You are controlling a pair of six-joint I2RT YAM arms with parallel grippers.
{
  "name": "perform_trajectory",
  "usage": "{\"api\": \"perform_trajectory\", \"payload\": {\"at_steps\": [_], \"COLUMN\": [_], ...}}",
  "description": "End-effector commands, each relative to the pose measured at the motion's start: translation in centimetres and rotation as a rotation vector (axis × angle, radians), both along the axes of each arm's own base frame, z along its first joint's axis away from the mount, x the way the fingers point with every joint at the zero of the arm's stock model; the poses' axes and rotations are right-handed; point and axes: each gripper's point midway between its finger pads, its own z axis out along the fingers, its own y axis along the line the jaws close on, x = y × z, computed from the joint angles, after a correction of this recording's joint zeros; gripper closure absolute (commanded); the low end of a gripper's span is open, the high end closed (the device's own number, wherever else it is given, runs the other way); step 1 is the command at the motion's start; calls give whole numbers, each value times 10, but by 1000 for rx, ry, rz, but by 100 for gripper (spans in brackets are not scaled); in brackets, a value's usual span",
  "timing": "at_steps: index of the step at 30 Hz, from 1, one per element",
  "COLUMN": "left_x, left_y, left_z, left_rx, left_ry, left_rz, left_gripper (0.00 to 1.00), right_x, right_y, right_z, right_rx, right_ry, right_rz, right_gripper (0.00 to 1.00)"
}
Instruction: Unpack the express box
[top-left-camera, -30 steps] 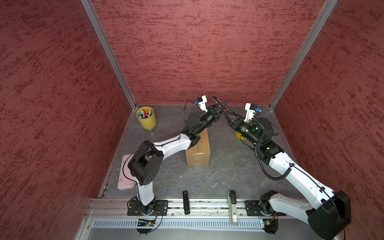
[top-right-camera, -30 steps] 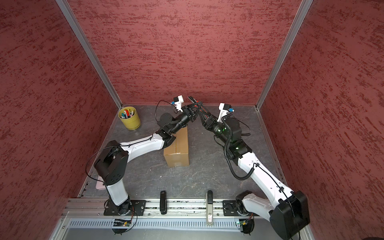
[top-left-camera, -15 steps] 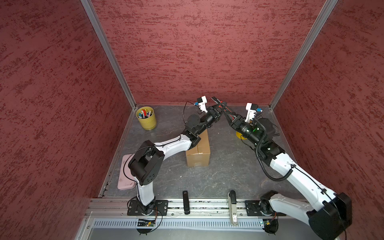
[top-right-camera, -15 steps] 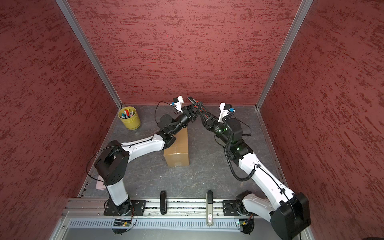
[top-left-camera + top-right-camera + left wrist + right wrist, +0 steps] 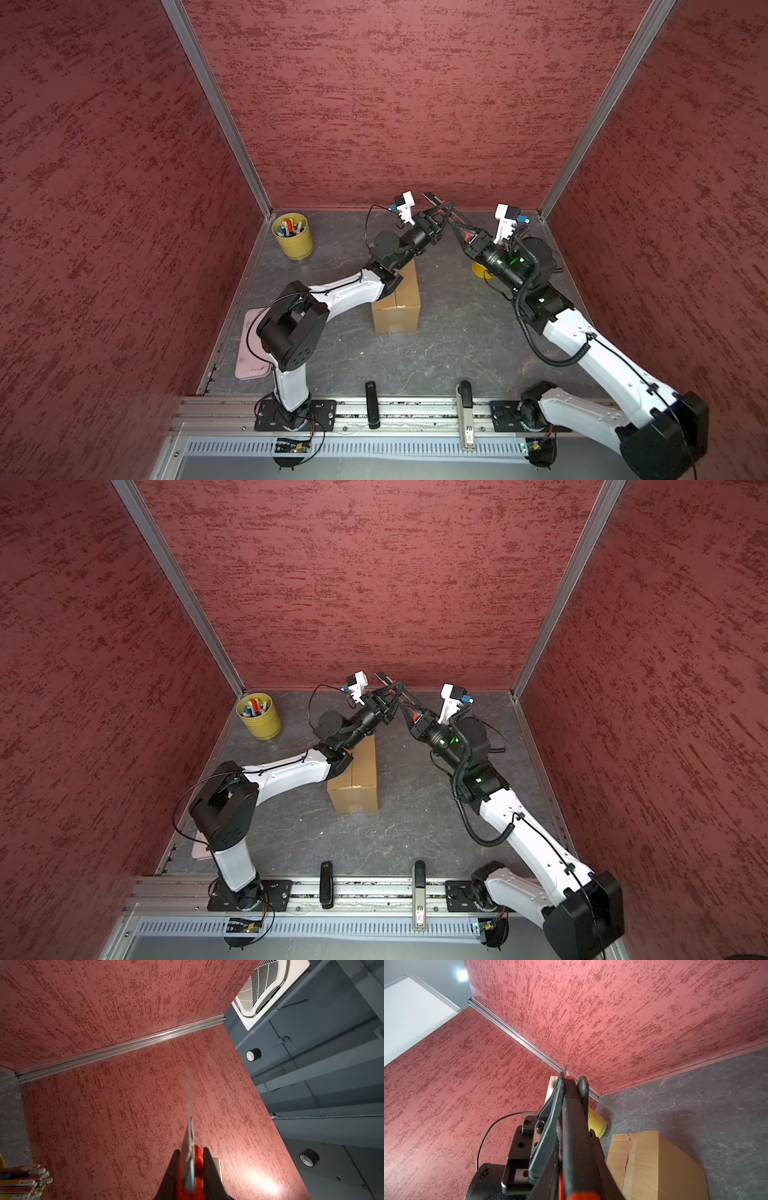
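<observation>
Near the express box (image 5: pixel 397 307), a utility knife (image 5: pixel 571 1126) is being clamped by the left gripper (image 5: pixel 191 1150); the right gripper (image 5: pixel 572 1082) is straddling its handle, hold unclear.

**Nothing readable anywhere in this one**

Checked every view and honestly came up empty. The express box (image 5: pixel 397 307) showed plain brown cardboard and a tape strip, no print I could make out. In front of the box, the light-handled tool (image 5: pixel 466 419) on the rail had a small label (image 5: pixel 468 437) with dark marks, way too tiny to read in both top views. Behind the box and off to its left, the pens (image 5: pixel 289 227) in the yellow cup (image 5: pixel 293 245) had coloured barrels, but any lettering on them was just blur.
</observation>
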Motion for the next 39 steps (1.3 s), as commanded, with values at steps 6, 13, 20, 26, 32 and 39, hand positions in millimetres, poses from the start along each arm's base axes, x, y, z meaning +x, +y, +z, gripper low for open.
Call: {"api": "perform_trajectory", "payload": {"at_steps": [6, 13, 20, 26, 32, 39], "left_x": [-32, -20, -13, -17, -31, -46], "left_y": [-47, -32, -13, -2, 10, 48], "left_z": [-70, -74, -72, -65, -65, -84], "left_rx": [234, 277, 299, 331, 398, 485], "left_ry": [10, 21, 8, -20, -32, 24], "left_rz": [-153, -117, -82, -56, -53, -58], "left_gripper": [95, 79, 66, 58, 48, 38], "right_x": [-10, -6, 0, 1, 5, 12], "right_y": [-17, -19, -19, -28, -32, -37], "right_z": [51, 36, 20, 8, 6, 15], "right_rx": [38, -47, -134, -199, -253, -317], "right_ry": [-158, -106, -59, -30, -22, -21], "right_rz": [-72, -98, -113, -162, -193, -228], "right_gripper": [97, 100, 100, 100, 100, 100]}}
